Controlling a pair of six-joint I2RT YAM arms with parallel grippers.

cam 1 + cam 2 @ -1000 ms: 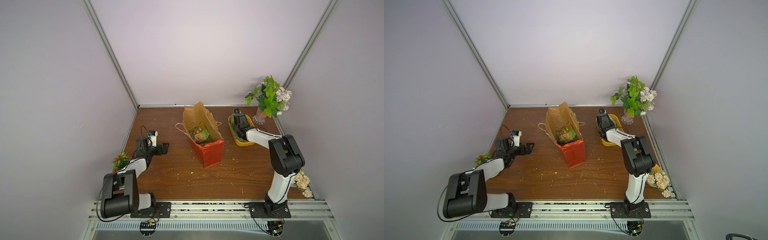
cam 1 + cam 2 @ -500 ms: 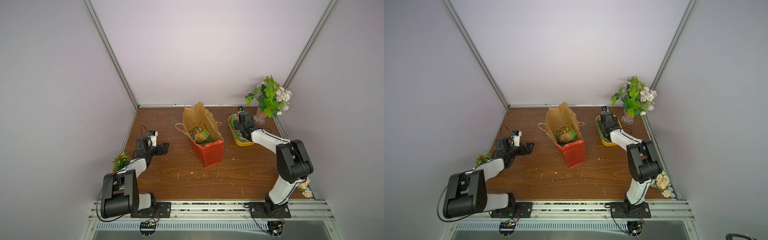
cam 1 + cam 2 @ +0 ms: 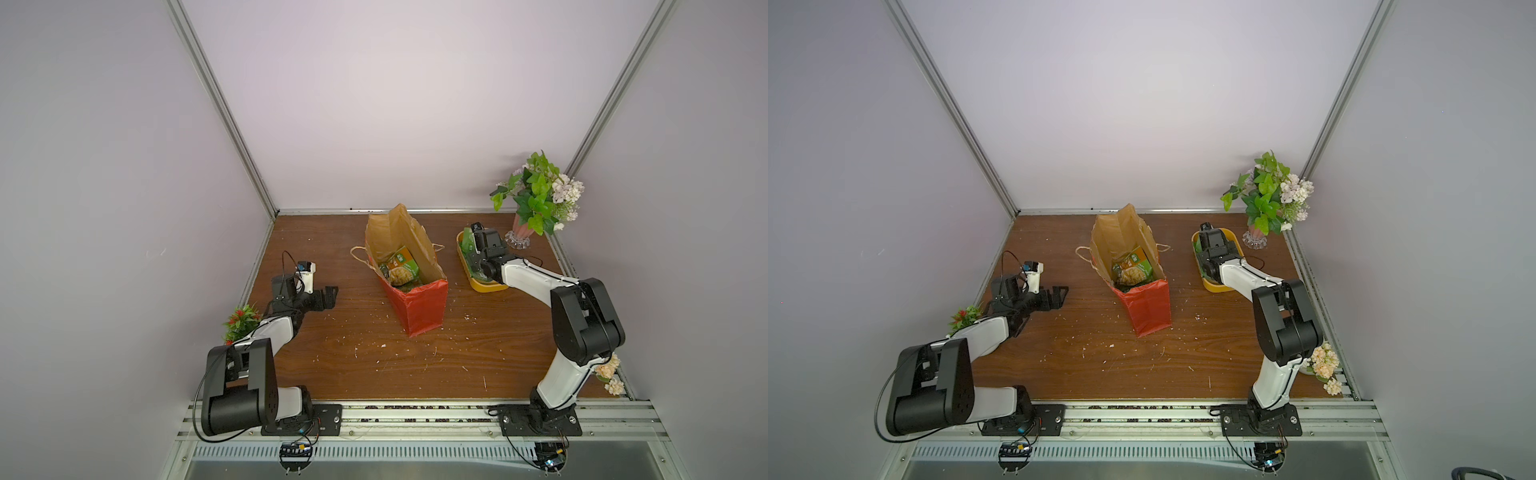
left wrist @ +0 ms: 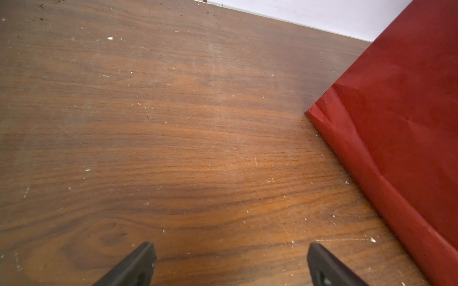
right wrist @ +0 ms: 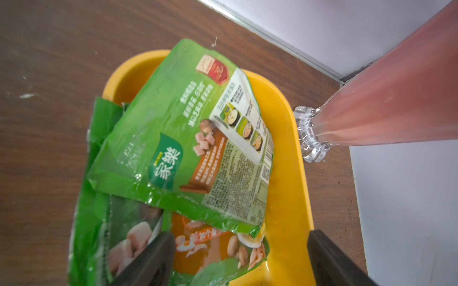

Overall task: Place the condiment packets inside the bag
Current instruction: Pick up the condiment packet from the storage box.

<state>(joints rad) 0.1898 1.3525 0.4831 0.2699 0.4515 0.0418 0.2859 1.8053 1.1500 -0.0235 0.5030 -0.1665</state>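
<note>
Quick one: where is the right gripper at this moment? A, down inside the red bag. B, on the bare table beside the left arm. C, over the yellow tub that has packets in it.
C: in the right wrist view the right gripper, jaws apart, hangs just above the condiment packets lying in the yellow tub.

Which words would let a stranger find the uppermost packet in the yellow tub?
Find the pink flower vase in the far right corner; the yellow tub stands beside it. The top packet on its pile alone shows a white panel of small print and a red badge; the packet beneath shows food on orange.
</note>
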